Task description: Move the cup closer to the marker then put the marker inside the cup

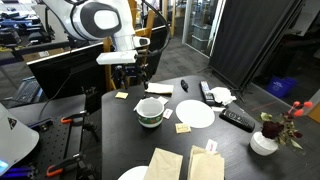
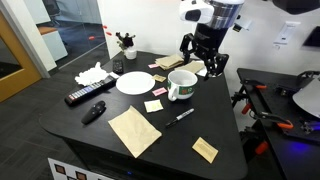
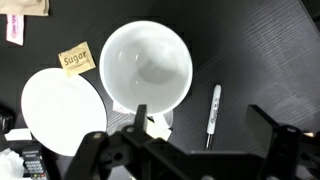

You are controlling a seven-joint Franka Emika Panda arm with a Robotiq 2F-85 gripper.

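A dark bench in an office-like lab carries the cup (image 2: 181,85) near the edge on the robot's side. The marker (image 2: 179,116) lies near it, away from the bench's middle. The gripper (image 2: 203,62) hangs spread and empty just above and beside the cup. A clumsy push could tip the cup or roll the marker away. A packet (image 3: 75,58) reads "Sugar".

1. The white, round-jointed robot arm (image 1: 95,20) reached down from the upper left in an exterior view.
2. Its black two-fingered gripper (image 2: 203,62) pointed downward, upper left of centre.
3. In the wrist view its fingers (image 3: 140,125) stood spread wide along the bottom edge.
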